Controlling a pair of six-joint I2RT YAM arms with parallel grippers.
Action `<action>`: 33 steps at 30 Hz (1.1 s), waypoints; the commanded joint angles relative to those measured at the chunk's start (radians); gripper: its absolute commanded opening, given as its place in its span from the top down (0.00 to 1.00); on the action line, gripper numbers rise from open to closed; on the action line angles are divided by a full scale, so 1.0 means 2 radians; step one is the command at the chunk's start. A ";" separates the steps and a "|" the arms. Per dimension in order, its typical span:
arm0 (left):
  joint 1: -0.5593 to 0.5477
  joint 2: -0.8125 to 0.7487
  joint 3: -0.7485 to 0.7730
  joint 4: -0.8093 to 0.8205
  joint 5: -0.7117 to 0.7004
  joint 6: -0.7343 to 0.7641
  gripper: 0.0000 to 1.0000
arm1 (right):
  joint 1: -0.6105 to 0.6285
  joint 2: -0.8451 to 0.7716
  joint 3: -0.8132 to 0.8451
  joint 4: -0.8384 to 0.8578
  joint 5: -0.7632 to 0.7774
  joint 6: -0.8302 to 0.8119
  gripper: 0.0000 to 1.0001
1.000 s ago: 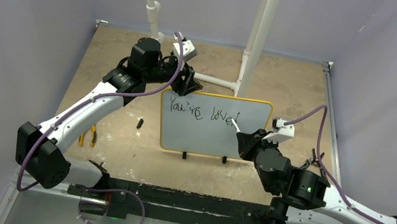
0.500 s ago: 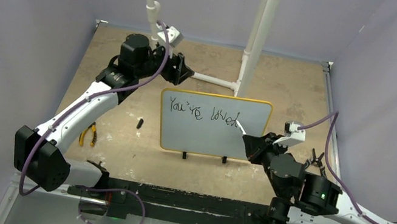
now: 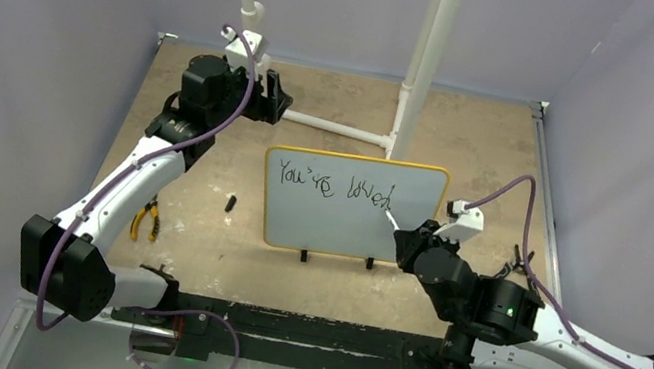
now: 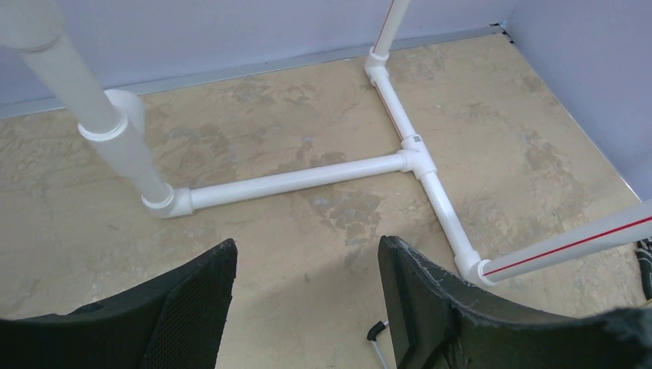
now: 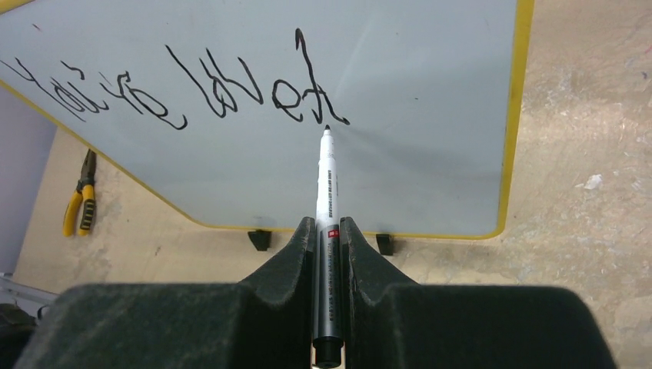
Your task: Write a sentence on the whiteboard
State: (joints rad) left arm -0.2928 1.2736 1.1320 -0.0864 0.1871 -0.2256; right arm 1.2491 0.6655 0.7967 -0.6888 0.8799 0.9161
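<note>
Tan tabletop carries the whiteboard upright, the sentence along its top. At the board's right, the right pincer pinches a marker, tip at the last letter. Behind the board lies a white pipe frame, the left pincer spread above it. Left of the board: black cap, pliers.
</note>
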 commanded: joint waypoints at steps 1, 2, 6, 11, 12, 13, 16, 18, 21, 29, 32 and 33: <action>0.004 -0.014 -0.004 0.007 -0.032 -0.006 0.33 | -0.001 -0.016 0.017 -0.008 0.019 0.017 1.00; 0.004 -0.013 -0.005 0.007 -0.033 -0.005 0.33 | -0.001 -0.021 0.016 -0.007 0.020 0.017 1.00; 0.004 -0.015 -0.007 0.006 -0.036 -0.003 0.33 | -0.001 -0.040 0.010 0.003 0.027 0.010 1.00; 0.004 -0.014 -0.008 0.006 -0.039 -0.002 0.33 | -0.001 -0.033 0.013 -0.003 0.030 0.015 1.00; 0.004 -0.014 -0.008 0.006 -0.038 -0.003 0.33 | -0.001 -0.030 0.013 -0.005 0.031 0.017 1.00; 0.004 -0.015 -0.008 0.006 -0.038 -0.002 0.33 | -0.001 -0.028 0.014 -0.006 0.031 0.018 1.00; 0.004 -0.016 -0.008 0.006 -0.037 -0.002 0.33 | -0.001 -0.022 0.015 -0.009 0.033 0.020 1.00; 0.004 -0.017 -0.007 0.006 -0.038 -0.001 0.33 | -0.001 -0.019 0.016 -0.013 0.035 0.025 1.00; 0.004 -0.016 -0.007 0.005 -0.037 -0.001 0.33 | -0.001 -0.017 0.016 -0.017 0.039 0.030 1.00; 0.004 -0.016 -0.007 0.005 -0.035 -0.004 0.32 | -0.001 -0.011 0.021 -0.036 0.048 0.052 1.00; 0.004 -0.016 -0.006 0.005 -0.034 -0.004 0.32 | -0.001 -0.008 0.021 -0.039 0.050 0.054 1.00; 0.004 -0.016 -0.006 0.005 -0.035 -0.004 0.32 | -0.001 -0.007 0.022 -0.041 0.051 0.057 1.00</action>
State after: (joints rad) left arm -0.2916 1.2694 1.1179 -0.0948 0.1223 -0.2256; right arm 1.2491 0.6422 0.7982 -0.7494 0.9340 0.9905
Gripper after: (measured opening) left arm 0.674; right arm 0.142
